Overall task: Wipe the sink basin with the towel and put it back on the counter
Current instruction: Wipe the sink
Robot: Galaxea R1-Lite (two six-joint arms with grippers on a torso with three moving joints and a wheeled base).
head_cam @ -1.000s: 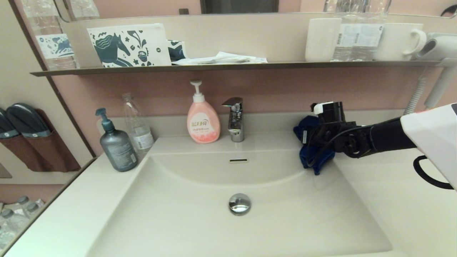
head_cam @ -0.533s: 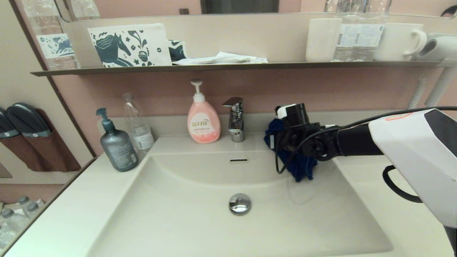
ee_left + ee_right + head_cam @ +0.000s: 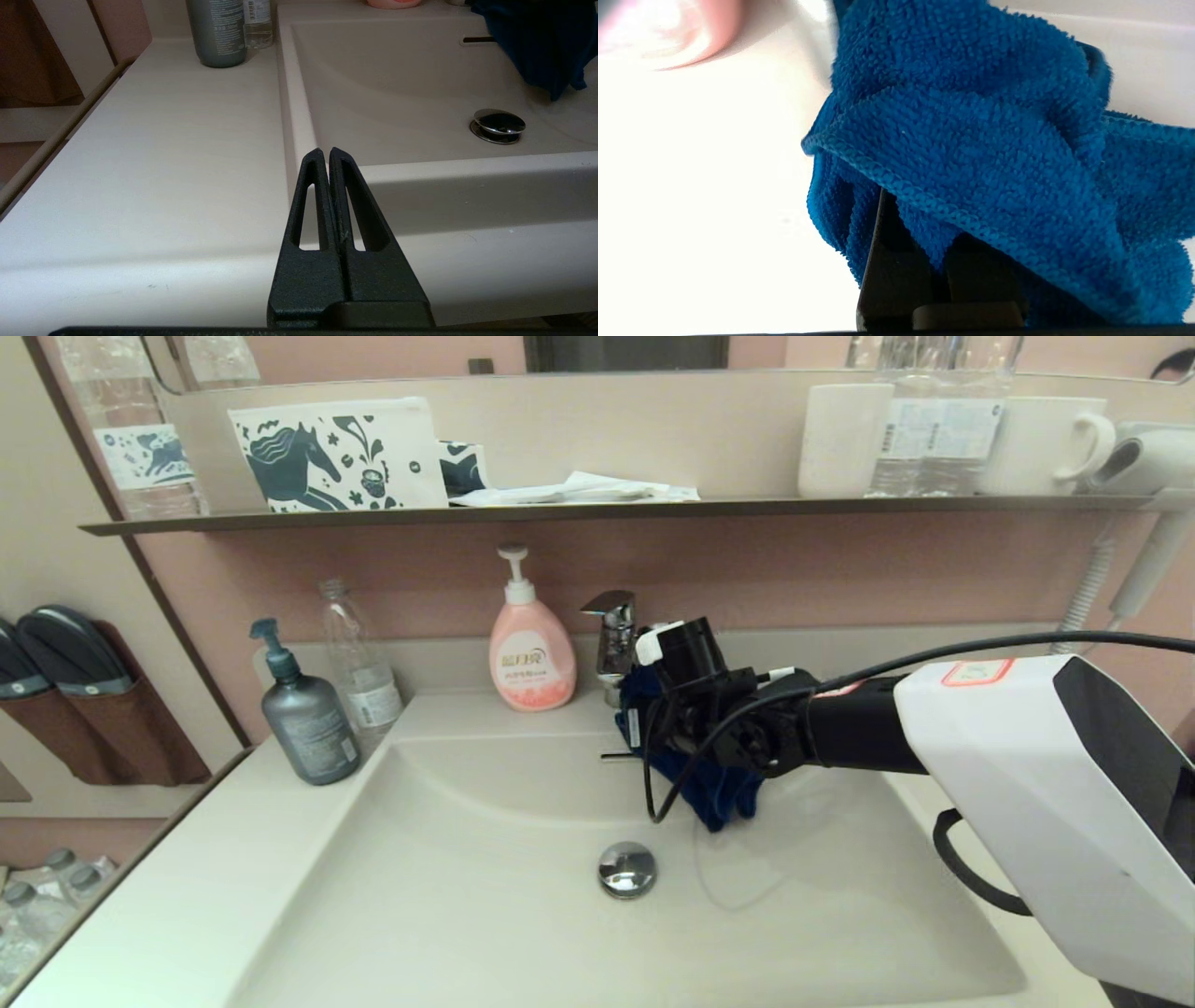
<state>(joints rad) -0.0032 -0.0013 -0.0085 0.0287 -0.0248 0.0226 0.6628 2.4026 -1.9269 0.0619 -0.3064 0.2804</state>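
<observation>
Over the back of the cream-white rectangular sink basin [image 3: 467, 896], beside the chrome tap [image 3: 614, 649]: blue terry-cloth towel [image 3: 714, 793], bunched, clamped in right tool [image 3: 653, 737]. Soft, light, limp; likely best gripped at a thick fold. Left tool [image 3: 329, 156] closed together, empty, at cream-white counter [image 3: 163, 154] edge. Pink soap bottle [image 3: 530, 658] label unreadable.

Pink pump bottle [image 3: 531, 658] beside the tap: white label print, characters too small to read; grey pump bottle [image 3: 305, 717] and clear bottle [image 3: 359, 663] on the counter: label text not legible; shelf water bottles [image 3: 938, 439]: barcode and fine print, unreadable; red-outlined sticker [image 3: 975, 672] on the right arm's white casing: no readable wording.
</observation>
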